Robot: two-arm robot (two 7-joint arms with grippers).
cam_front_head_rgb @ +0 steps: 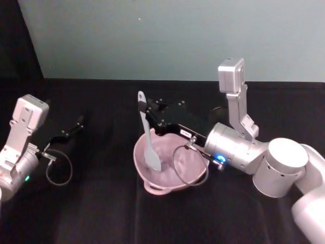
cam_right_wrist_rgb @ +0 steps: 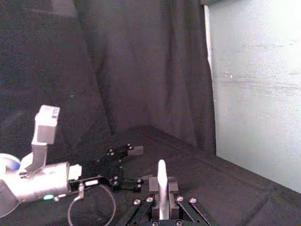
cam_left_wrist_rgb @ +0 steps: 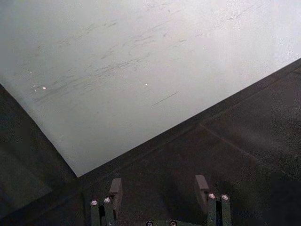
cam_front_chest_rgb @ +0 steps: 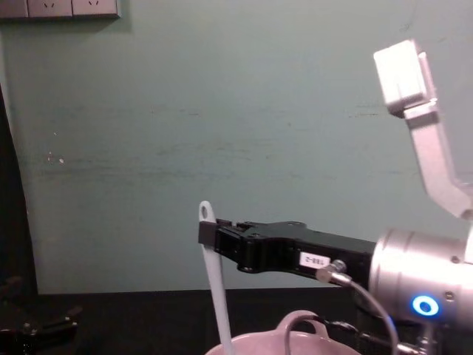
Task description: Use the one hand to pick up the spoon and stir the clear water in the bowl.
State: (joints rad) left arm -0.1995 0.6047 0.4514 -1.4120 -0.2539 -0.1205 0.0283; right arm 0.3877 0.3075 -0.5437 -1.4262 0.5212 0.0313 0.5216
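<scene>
- Head view: the right end effector point(cam_front_head_rgb: 144, 113), centre frame, is clamped on the spoon point(cam_front_head_rgb: 149, 137) just below the hole end of its handle. The spoon's long axis runs steeply down the frame, slanting slightly right. Its paddle head sits inside the bowl point(cam_front_head_rgb: 152, 182), toward the bowl's left side. The bowl stands on the black desk point(cam_front_head_rgb: 101, 213), directly below the end effector in the frame. The left end effector point(cam_front_head_rgb: 73, 129) is parked at mid left, well apart from the bowl.
- Left wrist view: the left end effector's jaws stand apart at the bottom edge with nothing between them.
- Right wrist view: the spoon's handle rises between the closed jaws at bottom centre.
- Chest view: the right end effector reaches in from the right at mid height. The spoon hangs nearly upright from it, down to the bowl's rim at the bottom edge.
- Judgement: the grasp is made and the right arm is the working one. Stirring calls for circling the head within the bowl while keeping the axis steep. No water can be made out.
</scene>
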